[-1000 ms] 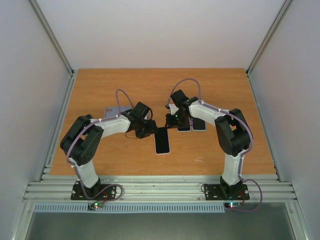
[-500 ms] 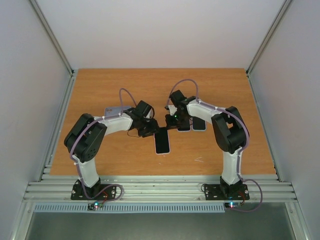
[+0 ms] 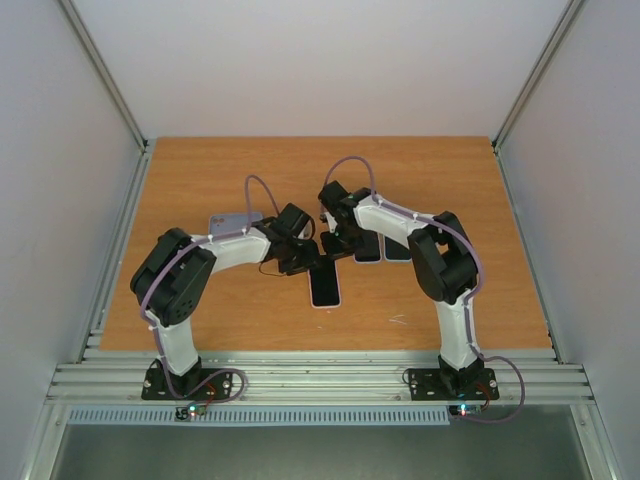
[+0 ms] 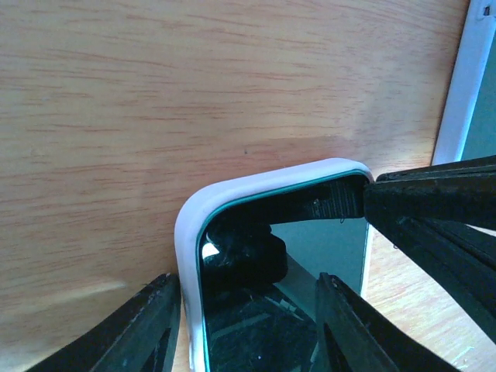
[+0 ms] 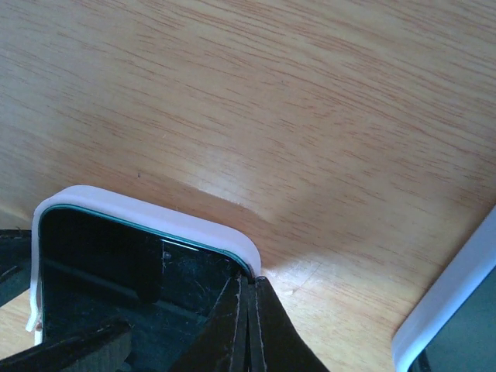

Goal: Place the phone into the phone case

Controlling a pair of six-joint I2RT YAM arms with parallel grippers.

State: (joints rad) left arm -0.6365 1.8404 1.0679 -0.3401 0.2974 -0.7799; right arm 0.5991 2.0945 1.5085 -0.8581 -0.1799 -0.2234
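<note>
One phone (image 3: pixel 325 287) lies on the bench (image 3: pixel 200 180), seen from above, the left tool (image 3: pixel 308 262) and right tool (image 3: pixel 331 248) at its far end. Left wrist: the tool stands half open astride the phone's corner, one finger (image 4: pixel 151 325) outside the white case (image 4: pixel 190 232), gripping nothing. Right wrist: the tool, pinched shut and empty, touches the phone's other corner.

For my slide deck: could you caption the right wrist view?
Shut right gripper at the corner of the phone lying in its white phone case on the wooden table.
</note>
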